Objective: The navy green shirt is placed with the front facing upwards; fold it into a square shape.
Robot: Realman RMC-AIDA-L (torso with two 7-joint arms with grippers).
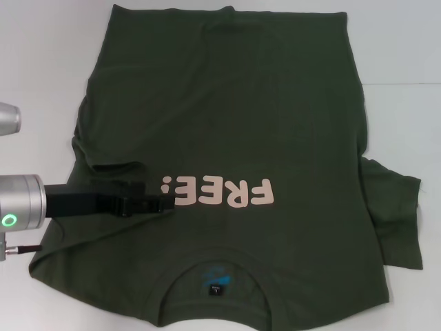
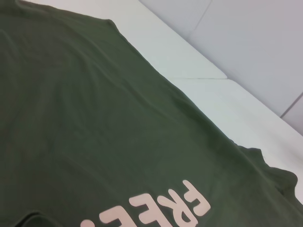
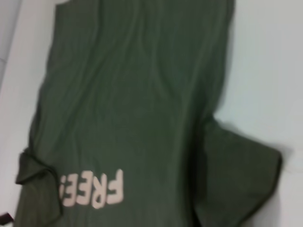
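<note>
shirt: navy green shirt [image 1: 234,124] flat, front up, collar cut off at the near edge
left sleeve: folded in
my left gripper [image 1: 162,203]: over it, jaws open, not pinching cloth

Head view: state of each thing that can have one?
navy green shirt: flat on the table, front up, lettering showing.
left sleeve: folded in over the body.
right sleeve: spread out, not folded.
left tool: over the folded sleeve by the lettering, open.
right tool: not in view.
</note>
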